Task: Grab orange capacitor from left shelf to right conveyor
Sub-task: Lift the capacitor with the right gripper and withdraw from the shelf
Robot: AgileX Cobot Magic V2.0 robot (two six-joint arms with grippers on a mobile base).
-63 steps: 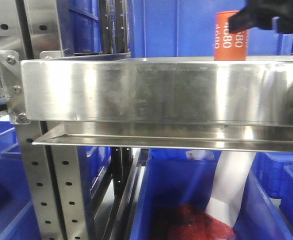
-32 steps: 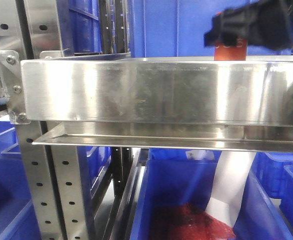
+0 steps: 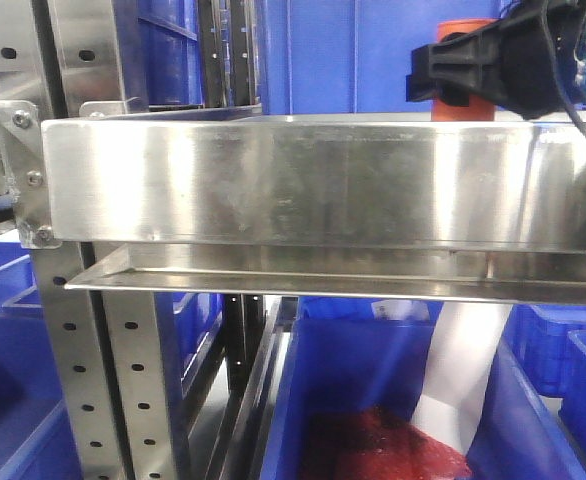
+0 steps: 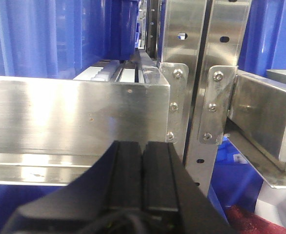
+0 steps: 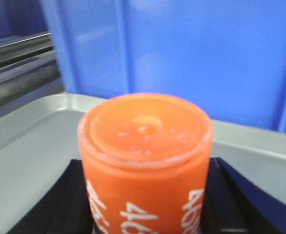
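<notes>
While the right gripper (image 5: 145, 200) sat low around the orange capacitor (image 5: 145, 141), its black fingers (image 5: 74, 195) lay against both flanks of the can with no gap showing. I read it as clamped on the can; how firm the hold was could not be judged.

- Can upright, lid up, "4680" print partly visible on its side.
- It stood on the grey floor of the left shelf (image 3: 273, 180), toward the right end and behind the tall brushed front lip. The lip hid its base in the front view, so contact with the floor could not be confirmed.
- Blue bin wall (image 5: 182, 58) close behind the can.

Left gripper (image 4: 142, 175): pads pressed together, holding nothing, low in front of a steel lip beside a perforated upright (image 4: 218, 58).

Right conveyor: not in any view.

Judgement on the step in hand, the lift-out:
- Raise straight up first. The base must clear the lip's top edge before any travel outward or rightward, else the can would likely catch and tip.
- The hold was low on a smooth cylinder, so keep the wrist level and the motion slow. A swing could let the can pivot or slide in the pads.
- There was little room behind, so do not push inward toward the bin wall.
- The left arm looked best left where it was, out of the path.
</notes>
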